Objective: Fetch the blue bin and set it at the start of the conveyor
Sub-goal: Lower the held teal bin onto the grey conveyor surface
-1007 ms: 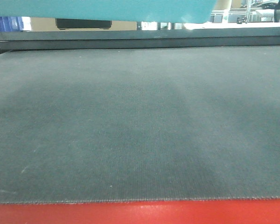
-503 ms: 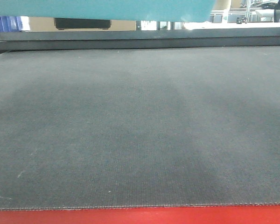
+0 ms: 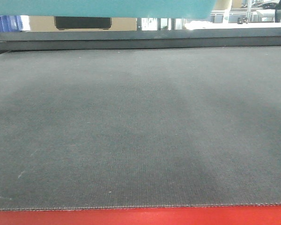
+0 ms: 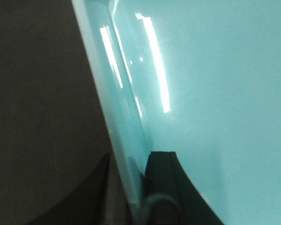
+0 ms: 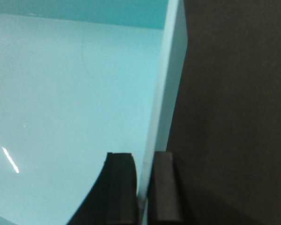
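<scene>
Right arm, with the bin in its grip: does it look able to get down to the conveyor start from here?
Probably yes. The right gripper has its jaws shut on the blue bin wall, and the conveyor start shows nothing lying on its belt in the front view.

The blue bin (image 3: 103, 8) has crept toward 12 o'clock — less shows; the red strip (image 3: 140, 216) at 6 o'clock has thinned.

I can read no text, label or number anywhere, neither near my grippers nor beyond them.
</scene>
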`<move>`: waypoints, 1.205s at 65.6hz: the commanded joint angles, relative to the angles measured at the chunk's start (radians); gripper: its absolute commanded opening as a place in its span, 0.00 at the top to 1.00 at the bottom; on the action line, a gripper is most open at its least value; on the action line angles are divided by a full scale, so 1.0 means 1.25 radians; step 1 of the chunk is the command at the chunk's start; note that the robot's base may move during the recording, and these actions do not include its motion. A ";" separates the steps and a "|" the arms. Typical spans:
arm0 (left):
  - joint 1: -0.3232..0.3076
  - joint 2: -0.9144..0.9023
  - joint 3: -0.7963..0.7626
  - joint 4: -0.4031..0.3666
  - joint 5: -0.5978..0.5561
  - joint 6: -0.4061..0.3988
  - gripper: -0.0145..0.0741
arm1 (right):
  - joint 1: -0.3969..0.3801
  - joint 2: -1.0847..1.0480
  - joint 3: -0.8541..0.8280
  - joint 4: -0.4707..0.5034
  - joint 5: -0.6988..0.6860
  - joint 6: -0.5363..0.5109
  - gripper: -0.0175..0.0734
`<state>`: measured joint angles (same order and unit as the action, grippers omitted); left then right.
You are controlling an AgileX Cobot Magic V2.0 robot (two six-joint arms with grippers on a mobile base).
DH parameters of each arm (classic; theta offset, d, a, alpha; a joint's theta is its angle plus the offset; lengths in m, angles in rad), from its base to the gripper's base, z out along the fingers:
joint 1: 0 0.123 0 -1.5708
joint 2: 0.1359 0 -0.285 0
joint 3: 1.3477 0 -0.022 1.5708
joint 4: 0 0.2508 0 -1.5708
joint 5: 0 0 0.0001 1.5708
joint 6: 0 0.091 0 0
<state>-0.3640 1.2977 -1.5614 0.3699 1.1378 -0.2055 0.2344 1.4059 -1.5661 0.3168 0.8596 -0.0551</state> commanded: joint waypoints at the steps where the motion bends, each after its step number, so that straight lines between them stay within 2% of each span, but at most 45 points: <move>1: 0.017 -0.011 -0.003 0.147 0.049 0.014 0.96 | -0.020 -0.018 -0.003 -0.089 -0.048 -0.016 0.97; 17: 0.017 -0.011 -0.003 0.147 0.034 0.014 0.96 | -0.020 -0.018 -0.003 -0.086 -0.074 -0.016 0.97; 21: 0.017 -0.011 -0.003 0.135 0.015 0.014 0.96 | -0.020 -0.018 -0.013 -0.086 -0.038 -0.016 0.97; 27: 0.017 -0.008 -0.003 0.062 -0.026 0.014 0.96 | -0.020 -0.018 -0.032 -0.092 0.037 -0.016 0.97; 37: 0.018 0.017 -0.003 -0.108 -0.095 0.014 0.96 | -0.031 -0.018 -0.037 -0.128 0.117 -0.012 0.97; 41: 0.018 0.042 -0.003 -0.146 -0.106 0.014 0.96 | -0.047 -0.012 -0.036 -0.137 0.131 0.003 0.97; 56: 0.018 0.152 -0.003 -0.158 -0.108 0.014 0.96 | -0.081 0.025 0.042 -0.139 0.120 0.007 0.97; 66: 0.018 0.229 -0.003 -0.192 -0.111 0.014 0.96 | -0.081 0.071 0.137 -0.139 0.057 0.007 0.97; 79: 0.018 0.304 0.003 -0.203 -0.125 0.014 0.96 | -0.081 0.131 0.176 -0.139 -0.014 0.007 0.97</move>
<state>-0.3520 1.6594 -1.5608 0.0967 1.0120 -0.1939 0.1442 1.5506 -1.3511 0.1936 0.8989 -0.0269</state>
